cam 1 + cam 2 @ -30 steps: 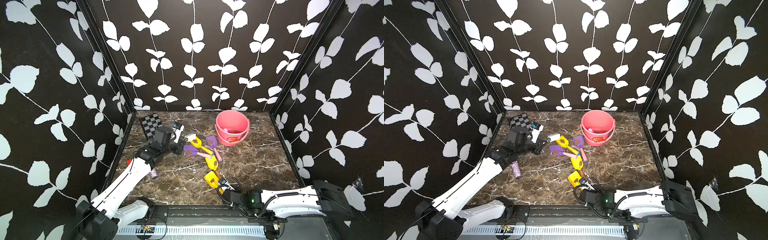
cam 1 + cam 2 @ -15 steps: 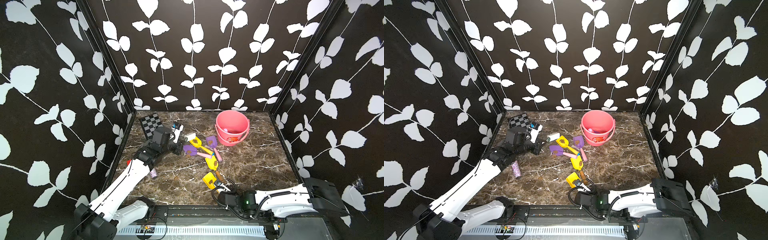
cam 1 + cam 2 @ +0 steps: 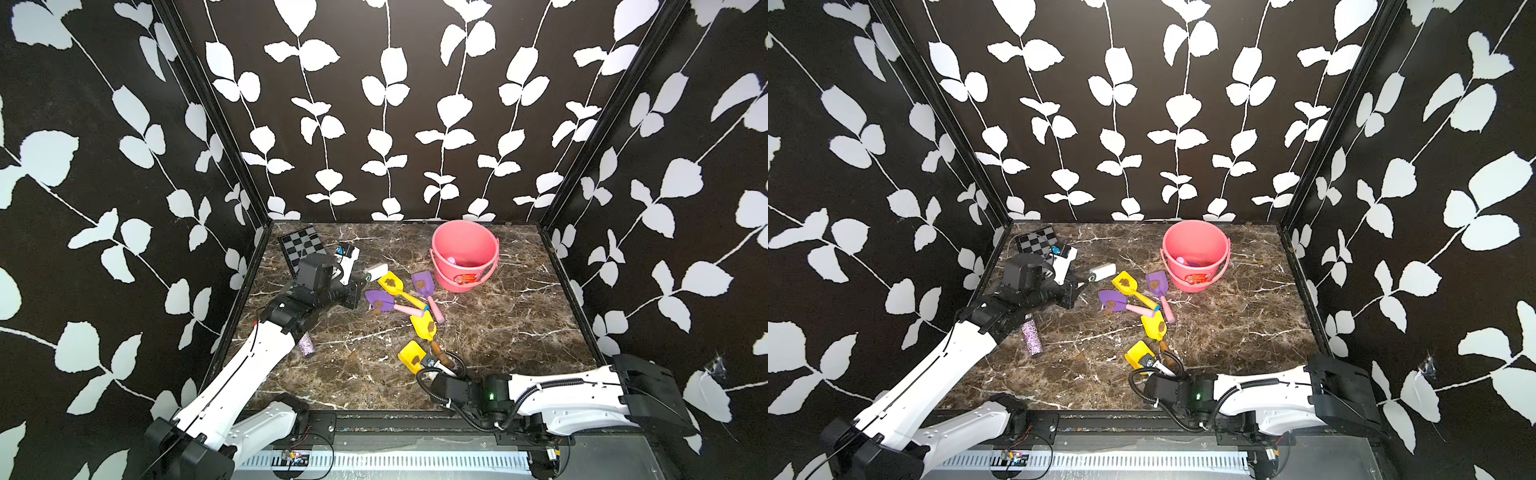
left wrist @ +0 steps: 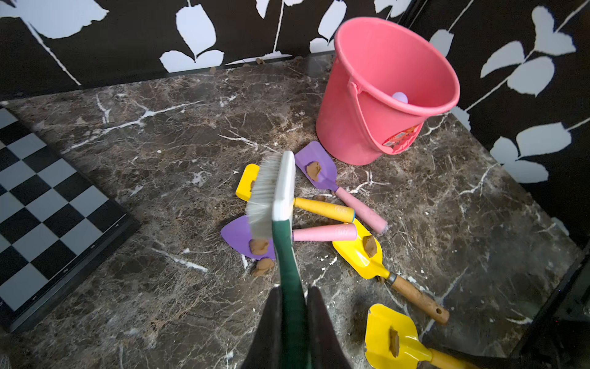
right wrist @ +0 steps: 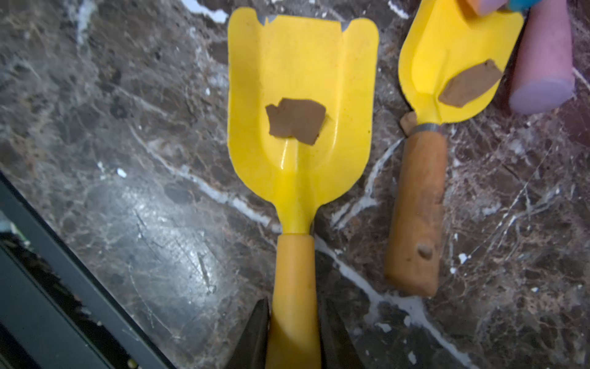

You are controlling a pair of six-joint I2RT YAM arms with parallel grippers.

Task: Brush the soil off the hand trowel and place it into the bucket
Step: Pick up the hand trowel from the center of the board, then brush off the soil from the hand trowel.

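Near the table's front edge, my right gripper (image 5: 292,303) is shut on the yellow handle of a yellow hand trowel (image 5: 300,80) (image 3: 412,356). A flat brown clump of soil (image 5: 295,120) sticks to the middle of its blade. The blade is low over the marble; I cannot tell whether it touches. My left gripper (image 4: 293,294) (image 3: 358,286) is shut on the green handle of a white-headed brush (image 4: 274,191), held above the other trowels. The pink bucket (image 3: 451,279) (image 4: 351,127) stands upright at the back right, with something small and pale inside.
Several other soiled trowels lie mid-table: a yellow one with a wooden handle (image 3: 424,326) right beside the held one, two purple ones (image 3: 422,284) and another yellow one (image 3: 390,283). A checkerboard (image 3: 301,245) lies back left, and a glittery tube (image 3: 306,345) lies by the left arm.
My right gripper has closed on the yellow trowel's handle, and arm and trowel have shifted slightly left along the front edge. The left arm and brush have stayed put.
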